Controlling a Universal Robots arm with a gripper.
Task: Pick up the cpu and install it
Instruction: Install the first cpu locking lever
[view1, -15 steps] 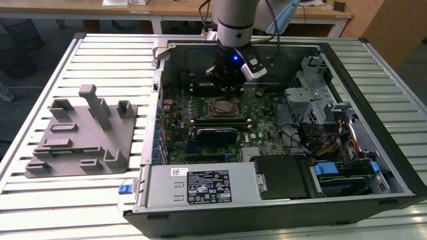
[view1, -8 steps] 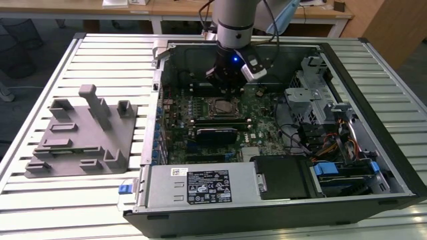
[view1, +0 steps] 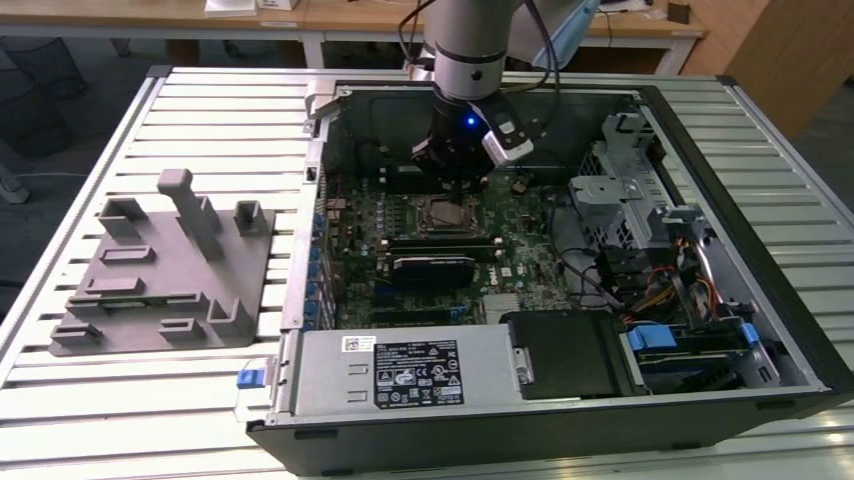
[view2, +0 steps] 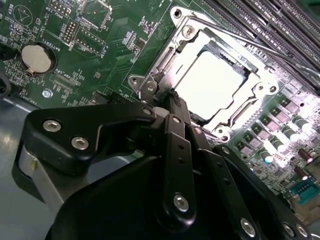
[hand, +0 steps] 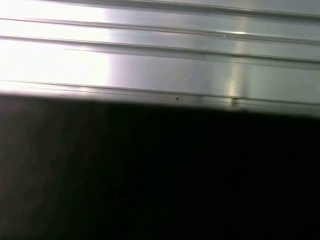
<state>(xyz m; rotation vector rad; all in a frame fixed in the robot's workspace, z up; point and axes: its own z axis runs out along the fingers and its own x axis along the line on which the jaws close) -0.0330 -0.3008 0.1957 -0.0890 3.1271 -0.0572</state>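
Cpu sits in the metal-framed socket, upper right of the second wrist view; open computer case spans center-right of the exterior view; grey tray at left; gripper beside the socket's edge, fingers pinched together, holding nothing.

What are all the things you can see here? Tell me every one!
cpu: one, silvery, lying in the socket on the motherboard.
socket: one, metal frame, around the cpu.
motherboard: one, green, inside the computer case.
coin battery: one, silver, on the motherboard.
computer case: one, black, lying open on the table.
power supply: one, grey, at the case's near edge.
tray: one, grey plastic with upright posts, on the table at the exterior view's left.
table: one, pale slatted metal.
gripper: one, black, close beside the socket's corner.
arm: one, grey, reaching down into the case.
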